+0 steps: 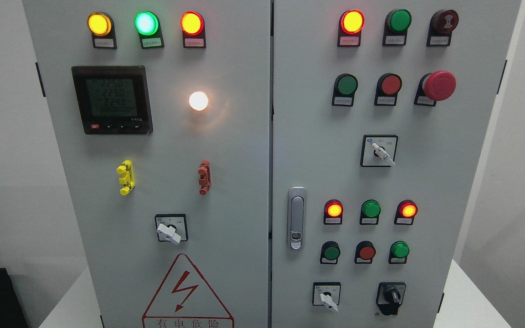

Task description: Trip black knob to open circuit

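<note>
Grey cabinet (244, 182) on a white worktop (467, 300); no robot hand shows, so its state cannot be told.

The black knob (391, 297) sits at the right door's lower right, beside a white switch (326, 296). The warning triangle (187, 294) is cut off below, label print too small to read, meter (111, 99) digits blurred; pale walls behind.

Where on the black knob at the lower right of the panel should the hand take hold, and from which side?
Probably the raised ridge across the black knob, pinched on its two flat sides. Come straight at the cabinet door from the front: the ridge stands out from the round base and runs nearly upright.
</note>
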`<control>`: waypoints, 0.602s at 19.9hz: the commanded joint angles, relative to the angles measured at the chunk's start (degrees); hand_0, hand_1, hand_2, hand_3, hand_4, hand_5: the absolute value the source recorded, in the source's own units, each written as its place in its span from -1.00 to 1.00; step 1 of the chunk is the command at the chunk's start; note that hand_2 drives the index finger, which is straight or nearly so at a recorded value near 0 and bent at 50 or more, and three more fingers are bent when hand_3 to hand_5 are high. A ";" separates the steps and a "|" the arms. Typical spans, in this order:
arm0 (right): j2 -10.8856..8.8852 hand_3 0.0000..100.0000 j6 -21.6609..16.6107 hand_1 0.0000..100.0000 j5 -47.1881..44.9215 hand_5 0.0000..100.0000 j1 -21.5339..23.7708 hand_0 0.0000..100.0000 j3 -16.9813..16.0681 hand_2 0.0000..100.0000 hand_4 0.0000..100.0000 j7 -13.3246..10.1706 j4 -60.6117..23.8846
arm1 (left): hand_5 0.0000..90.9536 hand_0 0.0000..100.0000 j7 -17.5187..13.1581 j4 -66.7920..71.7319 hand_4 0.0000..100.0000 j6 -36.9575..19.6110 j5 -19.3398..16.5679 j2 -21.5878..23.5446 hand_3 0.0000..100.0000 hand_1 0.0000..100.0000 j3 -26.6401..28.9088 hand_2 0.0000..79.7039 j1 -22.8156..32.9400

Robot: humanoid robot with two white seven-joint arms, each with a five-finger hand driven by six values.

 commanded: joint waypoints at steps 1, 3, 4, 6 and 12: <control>0.02 -1.00 -0.80 -0.77 -0.24 -1.00 -0.19 -1.00 -0.76 -1.00 -1.00 0.00 -0.96 | -1.00 -0.76 0.01 -0.01 -1.00 -0.12 0.14 -0.09 -1.00 -0.22 0.07 -1.00 -0.14; -0.07 -1.00 -1.33 -0.77 -0.33 -1.00 -0.10 -1.00 -0.76 -1.00 -1.00 0.00 -2.53 | -1.00 -0.76 0.01 -0.01 -1.00 -0.12 0.14 -0.09 -1.00 -0.22 0.07 -1.00 -0.23; -0.07 -1.00 -1.85 -0.78 -0.33 -1.00 -0.01 -1.00 -0.93 -1.00 -1.00 0.00 -3.50 | -1.00 -0.76 0.01 -0.01 -1.00 -0.12 0.14 0.00 -1.00 -0.22 0.07 -1.00 -0.14; -0.16 -1.00 -3.00 -0.80 -0.24 -1.00 0.16 -1.00 -1.28 -1.00 -1.00 0.00 -4.73 | -1.00 -0.76 0.01 -0.01 -1.00 -0.12 0.14 -0.09 -1.00 -0.22 0.07 -1.00 -0.14; -0.24 -1.00 -5.11 -0.82 -0.15 -1.00 1.66 -1.00 -1.99 -1.00 -1.00 -1.49 -11.49 | -1.00 -0.76 0.01 -0.01 -1.00 -0.03 0.14 -0.09 -1.00 -0.22 0.07 -1.00 -0.14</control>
